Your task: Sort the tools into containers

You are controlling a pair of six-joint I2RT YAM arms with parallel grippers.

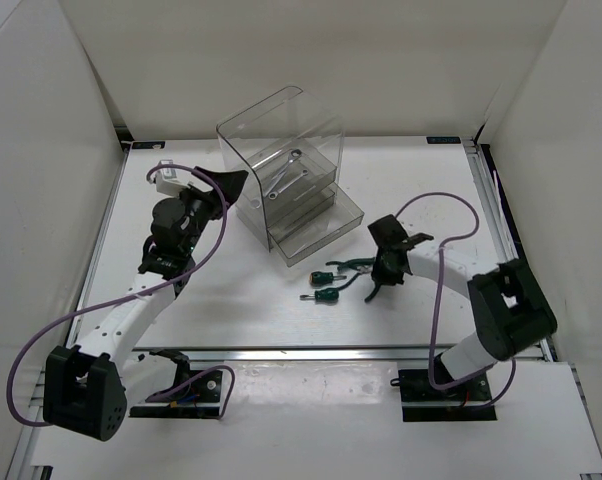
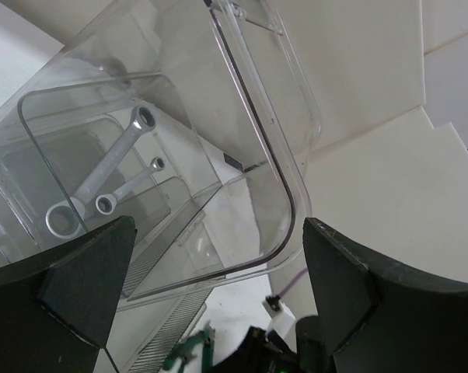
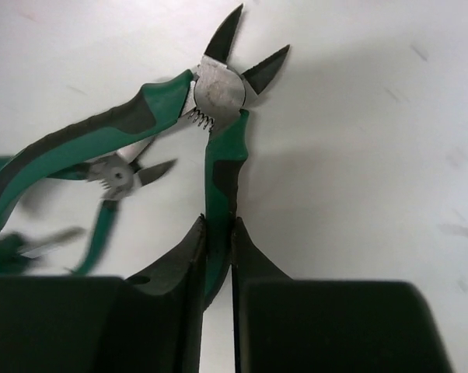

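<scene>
Fingers of the right gripper are clenched on one handle of the dark-green-handled steel cutting pliers. They grip low on the handle, while the other handle splays free to the left and the blades point away over the white table. Whether the tool is lifted cannot be told. Its steel head probably makes it nose-heavy and apt to swing in so narrow a pinch. A hold nearer the pivot would steady it, and the rubbery sleeve should resist slipping. A smaller green-handled pair of pliers lies just beside. The left gripper is spread wide and holds nothing. It faces the smoky-clear plastic drawer organiser, where two silver metal wrenches lie inside one drawer.
</scene>
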